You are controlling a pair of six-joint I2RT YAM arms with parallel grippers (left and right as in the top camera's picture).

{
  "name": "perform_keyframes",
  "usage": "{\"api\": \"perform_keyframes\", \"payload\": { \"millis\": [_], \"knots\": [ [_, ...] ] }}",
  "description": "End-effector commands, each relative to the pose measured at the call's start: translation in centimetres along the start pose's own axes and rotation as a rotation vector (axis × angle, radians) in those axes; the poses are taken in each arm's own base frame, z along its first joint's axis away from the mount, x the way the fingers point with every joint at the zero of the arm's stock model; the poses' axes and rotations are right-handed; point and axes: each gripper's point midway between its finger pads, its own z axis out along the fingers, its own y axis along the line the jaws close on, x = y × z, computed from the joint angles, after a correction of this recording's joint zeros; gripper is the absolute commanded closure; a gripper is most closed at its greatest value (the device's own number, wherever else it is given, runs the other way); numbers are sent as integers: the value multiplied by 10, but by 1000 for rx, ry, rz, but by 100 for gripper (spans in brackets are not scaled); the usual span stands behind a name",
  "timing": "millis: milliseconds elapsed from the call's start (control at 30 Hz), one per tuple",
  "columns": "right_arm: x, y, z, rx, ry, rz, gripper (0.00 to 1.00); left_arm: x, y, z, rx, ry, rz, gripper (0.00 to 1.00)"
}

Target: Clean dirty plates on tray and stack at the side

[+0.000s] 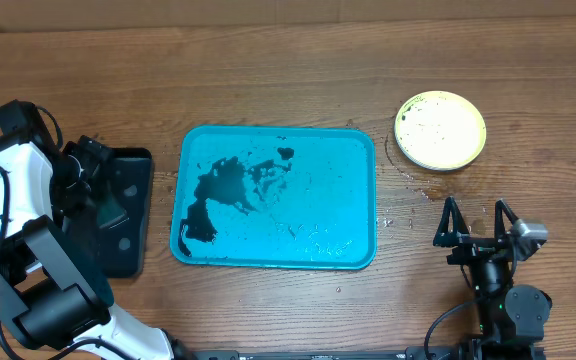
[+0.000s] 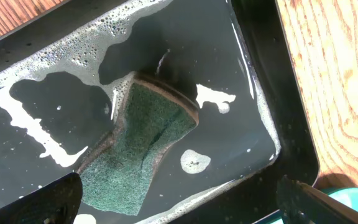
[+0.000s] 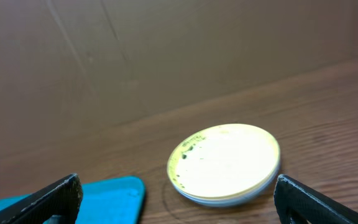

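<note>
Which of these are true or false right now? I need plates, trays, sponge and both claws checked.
1. The large teal-blue rectangular plastic tray carries a plate. False: it holds no plate, only dark wet smears.
2. The round plastic plates sit stacked on the wooden table, right of that tray. True.
3. The green scouring sponge lies in soapy water in the small black rectangular tray. True.
4. The left claw is shut on the sponge. False: it is open above it.
5. The right claw grips a plate. False: it is open and empty.
</note>
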Motion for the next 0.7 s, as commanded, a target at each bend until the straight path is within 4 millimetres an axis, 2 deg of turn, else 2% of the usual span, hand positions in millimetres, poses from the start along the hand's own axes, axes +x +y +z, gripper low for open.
{"api": "perform_keyframes", "payload": {
  "millis": [0, 667],
  "knots": [
    [1, -8, 0, 39, -9, -72, 0, -2, -6, -1, 9, -5, 9, 0],
    [1, -7, 0, 33, -8, -71, 0, -2, -6, -1, 9, -5, 10, 0]
  ]
}}
